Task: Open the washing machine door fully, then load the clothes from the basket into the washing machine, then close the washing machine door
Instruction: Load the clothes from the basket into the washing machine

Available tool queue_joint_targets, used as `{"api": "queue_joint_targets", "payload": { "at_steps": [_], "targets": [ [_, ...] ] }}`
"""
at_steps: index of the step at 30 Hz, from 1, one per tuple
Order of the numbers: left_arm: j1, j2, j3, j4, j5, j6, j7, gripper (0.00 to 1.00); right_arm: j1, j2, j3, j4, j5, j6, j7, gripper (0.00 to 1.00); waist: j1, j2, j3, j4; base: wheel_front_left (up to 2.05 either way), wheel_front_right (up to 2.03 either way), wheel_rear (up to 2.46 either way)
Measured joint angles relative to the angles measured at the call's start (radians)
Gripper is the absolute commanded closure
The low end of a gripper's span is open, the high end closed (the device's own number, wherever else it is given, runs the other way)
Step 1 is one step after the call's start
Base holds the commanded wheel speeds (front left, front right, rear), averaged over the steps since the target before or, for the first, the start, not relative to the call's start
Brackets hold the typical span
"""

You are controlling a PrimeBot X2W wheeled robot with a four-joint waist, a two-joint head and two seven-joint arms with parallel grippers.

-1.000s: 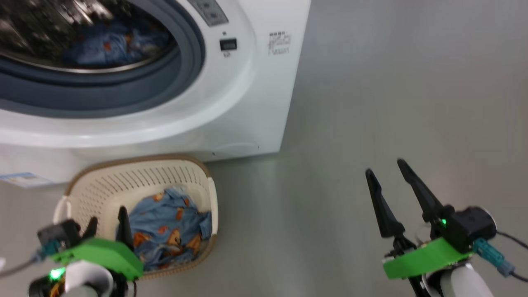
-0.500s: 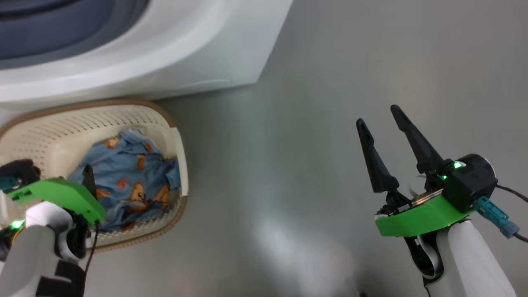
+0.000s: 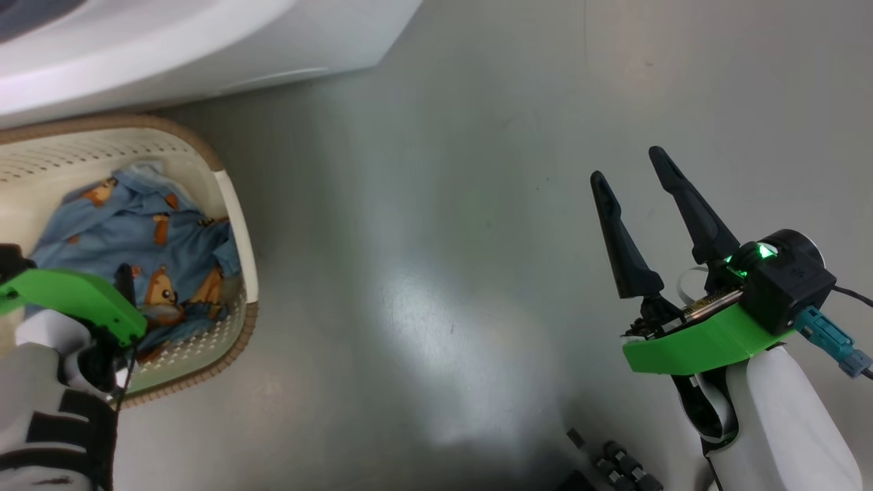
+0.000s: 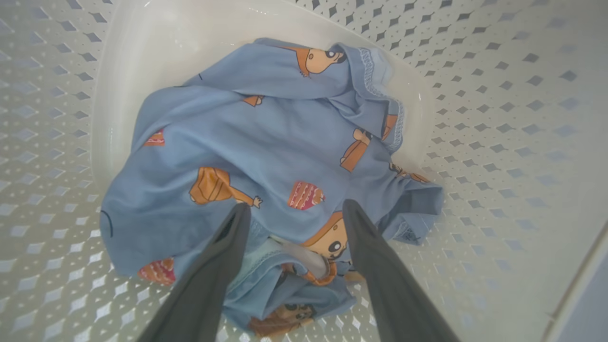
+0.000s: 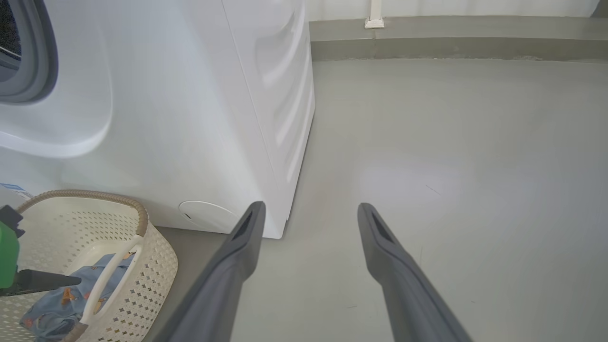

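The left claw (image 4: 295, 206) hangs spread wide inside the basket (image 4: 498, 118), at nine o'clock, its two fingers either side of a fold of the clothes (image 4: 266, 142) and gripping nothing. The blue bear-print clothes lie bunched on its bottom. The right claw (image 3: 627, 164), at three o'clock, gapes just as wide over the grey floor (image 3: 443, 239), empty. Beyond, at eleven o'clock, stands the washing machine (image 5: 190, 118) with its round flap (image 5: 209, 214); its blue label (image 5: 12, 190) is too small to read.

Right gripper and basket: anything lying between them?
Nothing but bare grey floor between the basket and the right gripper, as the head view shows.
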Motion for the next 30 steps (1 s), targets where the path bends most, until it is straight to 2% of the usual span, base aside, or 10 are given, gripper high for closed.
{"api": "queue_joint_targets", "payload": {
  "at_steps": [12, 30],
  "targets": [
    [-0.105, 0.020, 0.012, 0.119, -0.016, -0.018, -0.037, 0.00, -0.007, -0.001, 0.002, -0.011, 0.007, 0.000, 0.000, 0.00, 0.0001, 0.0000, 0.079, -0.029, 0.00, 0.00, 0.00],
    [-0.197, 0.030, 0.012, 0.190, -0.044, -0.021, -0.063, 0.00, -0.015, -0.009, -0.011, -0.035, 0.007, 0.000, 0.000, 0.00, 0.0001, 0.0000, 0.144, -0.034, 0.00, 0.00, 0.00]
  ]
}}
